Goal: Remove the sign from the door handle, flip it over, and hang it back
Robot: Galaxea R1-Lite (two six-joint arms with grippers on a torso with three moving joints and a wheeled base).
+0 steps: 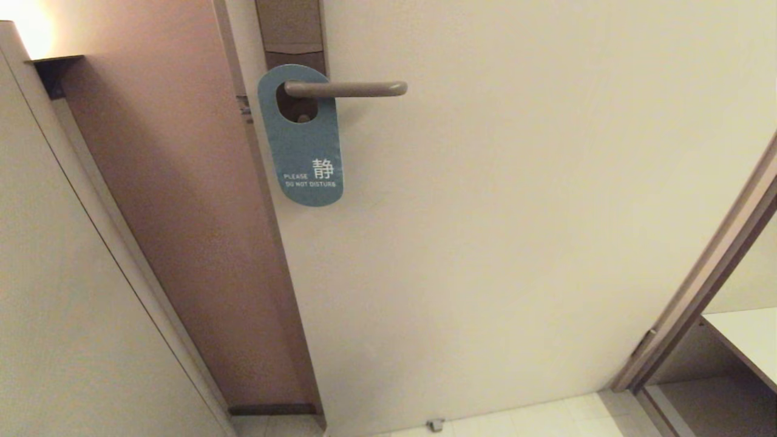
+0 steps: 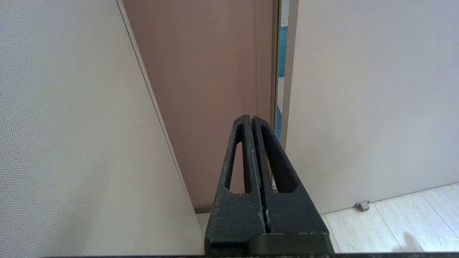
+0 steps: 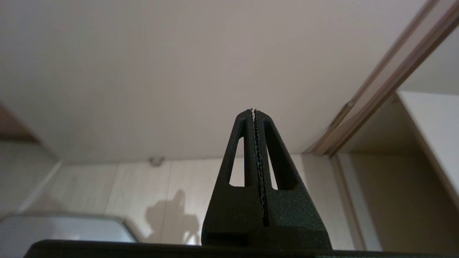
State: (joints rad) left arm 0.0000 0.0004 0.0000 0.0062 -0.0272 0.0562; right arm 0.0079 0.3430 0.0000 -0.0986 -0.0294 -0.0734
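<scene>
The sign (image 1: 306, 152) hangs by its oval hole on the door handle (image 1: 346, 89), teal-blue side out with white "PLEASE DO NOT DISTURB". The handle is a slim grey-bronze lever on a tall brown lock plate (image 1: 291, 30) at the top of the head view. Neither arm shows in the head view. My left gripper (image 2: 251, 118) is shut and empty, low down, facing the gap between door edge and frame. My right gripper (image 3: 254, 111) is shut and empty, pointing at the lower part of the door.
The cream door (image 1: 516, 212) stands beside a brown frame panel (image 1: 182, 212) and a wall (image 1: 61, 303) on the left. A small door stop (image 1: 435, 424) sits on the tiled floor. An opening with a shelf (image 1: 740, 340) lies at the right.
</scene>
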